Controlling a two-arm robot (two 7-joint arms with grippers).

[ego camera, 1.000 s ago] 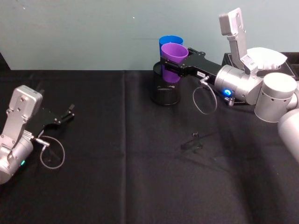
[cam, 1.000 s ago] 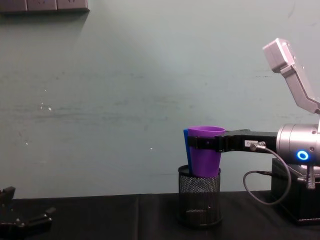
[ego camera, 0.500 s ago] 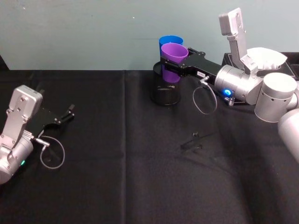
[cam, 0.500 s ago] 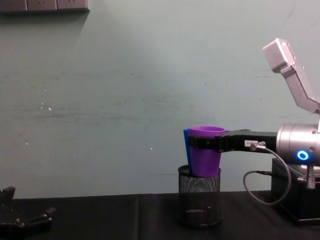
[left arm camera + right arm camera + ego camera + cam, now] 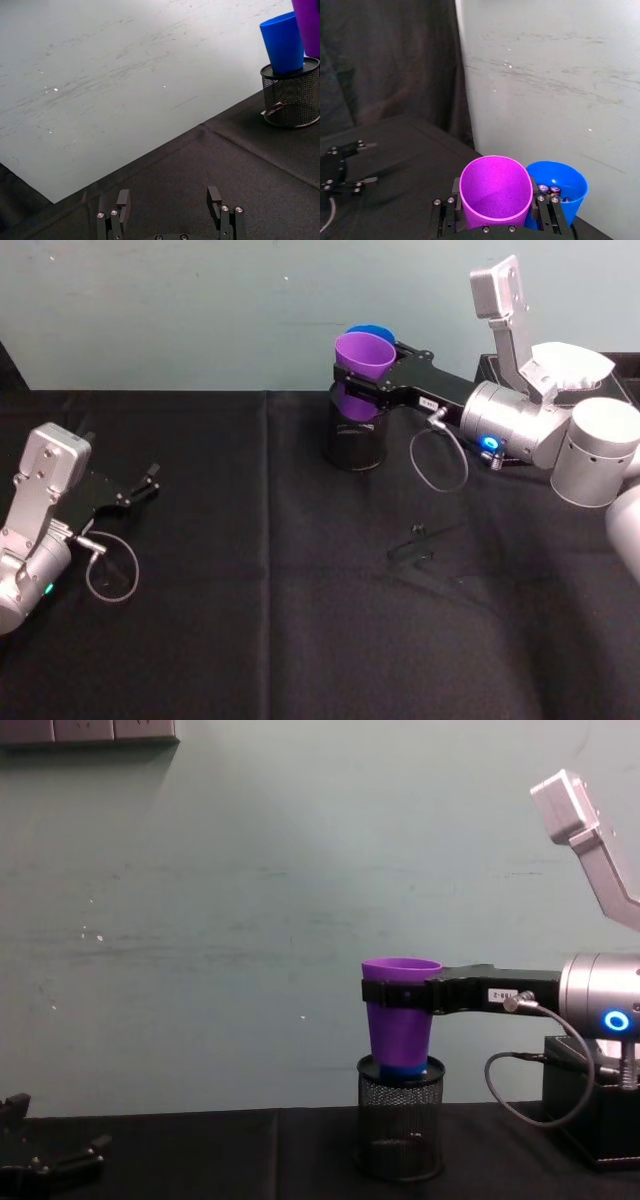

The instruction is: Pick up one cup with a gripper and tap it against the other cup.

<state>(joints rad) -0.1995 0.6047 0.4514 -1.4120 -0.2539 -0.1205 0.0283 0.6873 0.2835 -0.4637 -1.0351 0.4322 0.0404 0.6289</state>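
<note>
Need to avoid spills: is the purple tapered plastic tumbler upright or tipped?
Upright: the purple plastic tumbler is held rim up, clamped in the right gripper above the black mesh pen holder.

Even diffuse light, bright pale wall (image 5: 200, 920), dim black cloth (image 5: 250, 620), faint shadows

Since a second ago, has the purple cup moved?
Yes. In the chest view the purple cup has risen and shifted left against the mesh holder below it.

My claw (image 5: 362, 368) matt black; purple cup (image 5: 364, 355) and blue cup (image 5: 284, 42) smooth plastic; holder (image 5: 353, 445) at twelve o'clock wire mesh; cloth (image 5: 250, 590) matt black.
</note>
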